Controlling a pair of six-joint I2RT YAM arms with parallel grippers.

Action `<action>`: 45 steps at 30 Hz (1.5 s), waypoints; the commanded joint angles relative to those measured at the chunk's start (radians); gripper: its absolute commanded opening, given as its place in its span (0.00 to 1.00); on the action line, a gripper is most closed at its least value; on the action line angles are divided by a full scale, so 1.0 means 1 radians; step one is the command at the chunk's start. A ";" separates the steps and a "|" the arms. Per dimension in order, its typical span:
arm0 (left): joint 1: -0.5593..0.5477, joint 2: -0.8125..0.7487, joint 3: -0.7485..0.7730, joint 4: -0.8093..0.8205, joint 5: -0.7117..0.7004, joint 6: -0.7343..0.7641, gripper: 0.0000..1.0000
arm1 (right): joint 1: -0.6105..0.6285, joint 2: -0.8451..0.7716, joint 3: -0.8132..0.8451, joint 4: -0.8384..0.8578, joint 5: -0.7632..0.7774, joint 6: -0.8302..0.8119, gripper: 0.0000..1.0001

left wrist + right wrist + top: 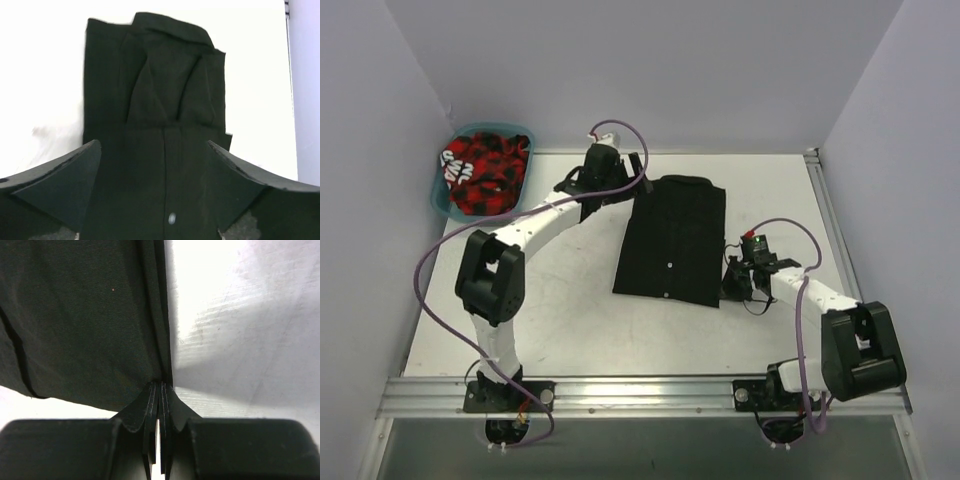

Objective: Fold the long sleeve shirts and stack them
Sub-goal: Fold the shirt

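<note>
Right gripper (159,386) tight on black shirt (85,315), its far end cropped.

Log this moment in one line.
left hand: open over folded black collared shirt | right hand: shut on its edge | teal basket: red-black cloth

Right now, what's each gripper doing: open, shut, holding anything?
Left gripper: open, holding nothing, above the folded black collared cloth shirt.
Right gripper: shut on that shirt's edge.
</note>
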 commanded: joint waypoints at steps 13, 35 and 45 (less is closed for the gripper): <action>0.002 0.458 0.272 0.239 0.111 -0.036 0.85 | 0.031 -0.032 0.007 -0.129 -0.027 -0.059 0.00; 0.013 0.467 0.197 0.242 0.072 -0.072 0.84 | 0.099 -0.118 -0.014 -0.342 0.027 -0.049 0.13; 0.010 0.112 -0.032 0.256 0.056 -0.002 0.97 | 0.103 -0.179 0.240 -0.398 0.066 -0.121 0.61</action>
